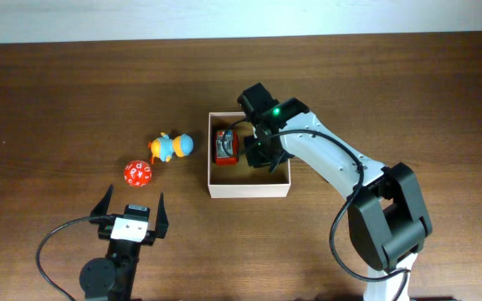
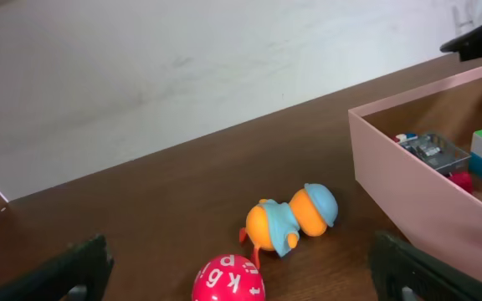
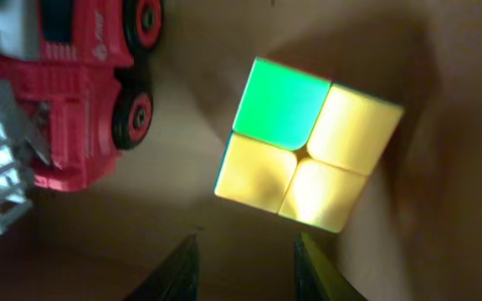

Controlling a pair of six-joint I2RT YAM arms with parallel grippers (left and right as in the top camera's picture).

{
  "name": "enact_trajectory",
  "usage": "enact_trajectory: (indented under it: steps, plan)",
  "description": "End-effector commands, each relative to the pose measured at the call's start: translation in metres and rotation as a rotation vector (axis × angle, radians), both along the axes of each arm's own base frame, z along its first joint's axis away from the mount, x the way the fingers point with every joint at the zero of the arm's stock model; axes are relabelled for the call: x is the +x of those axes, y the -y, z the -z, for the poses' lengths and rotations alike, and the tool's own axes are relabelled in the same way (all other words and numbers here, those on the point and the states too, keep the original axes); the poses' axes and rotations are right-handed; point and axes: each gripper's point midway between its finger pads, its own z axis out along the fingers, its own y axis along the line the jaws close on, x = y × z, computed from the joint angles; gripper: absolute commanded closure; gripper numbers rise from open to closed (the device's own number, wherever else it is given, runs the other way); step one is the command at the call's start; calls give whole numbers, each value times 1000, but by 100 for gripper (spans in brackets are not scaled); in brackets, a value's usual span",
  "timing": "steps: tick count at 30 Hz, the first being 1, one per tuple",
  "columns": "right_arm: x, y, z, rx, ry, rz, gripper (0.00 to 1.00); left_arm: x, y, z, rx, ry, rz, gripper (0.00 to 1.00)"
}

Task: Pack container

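Container: square, shallow, open-top box [image 1: 249, 190] with thin white walls and a tan cardboard floor, at mid-table, opening up. Being square it has no long axis, and its walls run parallel to the table edges.
Red ball: red plastic ball with white letters [image 1: 138, 174], on the brown wooden table [image 1: 48, 92] well left of the container. It sits almost dead ahead of the left jaws.
Duck: orange toy duck with a blue cap [image 1: 172, 147], just beyond the ball. It lies on its side, long axis across the table, capped head pointing at the container's left wall.
Left gripper: black 2-finger gripper [image 1: 133, 201], jaws spread wide, nothing between them. It is aimed at the ball and duck.
Nearer arm: judged the left, for both loose toys. The container lies to the right of those 2, so a carry would go rightward over the left wall.
Truck: red toy truck with a grey ladder [image 1: 226, 146], inside, long axis along the left wall.
Cube: 2-by-2 puzzle cube [image 3: 308, 159], green and yellow faces showing, on the container floor just past the fingertips.
Right gripper: black 2-finger gripper [image 3: 247, 263], down inside the container. Jaws stand a narrow gap apart, gap bare, not touching the cube.
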Motion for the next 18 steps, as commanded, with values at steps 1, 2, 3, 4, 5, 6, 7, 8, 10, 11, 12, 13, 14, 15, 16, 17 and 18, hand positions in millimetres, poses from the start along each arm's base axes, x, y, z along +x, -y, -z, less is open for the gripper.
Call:
enact_trajectory:
  steps: [1, 2, 3, 4, 5, 6, 7, 8, 10, 11, 12, 13, 14, 15, 16, 17, 18]
  plan:
    - [0, -3, -2, 19, 6, -29, 68, 0, 1, 2, 12, 0, 2, 1]
    - [1, -3, -2, 22, 10, -29, 69, 0, 1, 2, 12, 0, 2, 1]
    - [2, -4, -2, 24, 15, -28, 68, 0, 1, 2, 12, 0, 2, 1]
    - [3, -4, -2, 26, 18, -28, 69, 0, 1, 2, 12, 0, 2, 1]
    - [4, -4, -2, 27, 20, -28, 69, 0, 1, 2, 12, 0, 2, 1]
    - [4, -5, -1, 29, 23, -28, 68, 0, 1, 2, 12, 0, 2, 1]
    - [5, -5, 0, 29, 27, -28, 68, 0, 1, 2, 12, 0, 2, 1]
    - [5, -4, 1, 28, 29, -27, 68, 0, 1, 2, 12, 0, 2, 1]
    - [5, -4, 2, 28, 28, -27, 68, 0, 1, 2, 12, 0, 2, 1]
    - [4, -4, 2, 26, 26, -27, 68, 0, 1, 2, 12, 0, 2, 1]
    - [4, -4, 3, 26, 24, -27, 68, 0, 1, 2, 12, 0, 2, 1]
    - [3, -3, 3, 25, 21, -27, 68, 0, 1, 2, 12, 0, 2, 1]
    - [2, -3, 3, 23, 19, -27, 68, 0, 1, 2, 12, 0, 2, 1]
    - [2, -3, 3, 23, 15, -28, 68, 0, 1, 2, 12, 0, 2, 1]
    - [0, -3, 3, 26, 8, -29, 68, 0, 1, 2, 12, 0, 2, 1]
    - [-2, -3, 3, 28, 1, -29, 68, 0, 1, 2, 12, 0, 2, 1]
    - [-2, -3, 3, 29, -3, -29, 68, 0, 1, 2, 12, 0, 2, 1]
